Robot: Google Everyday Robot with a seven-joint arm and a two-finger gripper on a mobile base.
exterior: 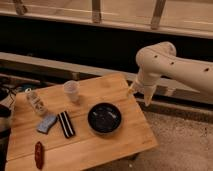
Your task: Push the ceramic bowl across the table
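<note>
Camera view: wide, glossy black ceramic bowl (104,117) sits on the table (100,150), pincer (140,93) spread apart near its corner.

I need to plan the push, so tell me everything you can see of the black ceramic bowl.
The ceramic bowl is wide, shallow, round, glossy black, with pale glints inside. It sits upright on the wooden table, right of centre, touching nothing else; a black striped bar lies apart to its left. The gripper hangs beyond the table's far right corner, clear of the bowl.
</note>
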